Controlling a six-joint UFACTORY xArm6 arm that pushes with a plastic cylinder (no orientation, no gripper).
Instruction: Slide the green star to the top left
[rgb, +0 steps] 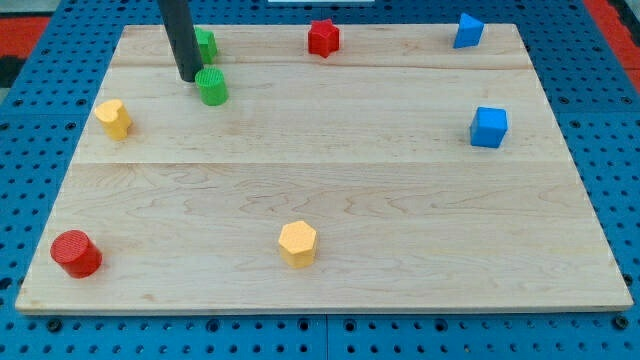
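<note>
A green block (207, 43), which looks like the star, sits near the top left of the wooden board (330, 190); the rod hides part of its left side. A green cylinder (212, 87) stands just below it. My tip (188, 78) rests on the board at the left of the green cylinder, very close to it or touching, and below-left of the green star.
A red star (323, 38) is at top centre. A blue block (467, 30) is at top right and a blue cube (489, 127) at the right. A yellow block (114, 118) is at left, a yellow hexagon (297, 243) at bottom centre, a red cylinder (76, 253) at bottom left.
</note>
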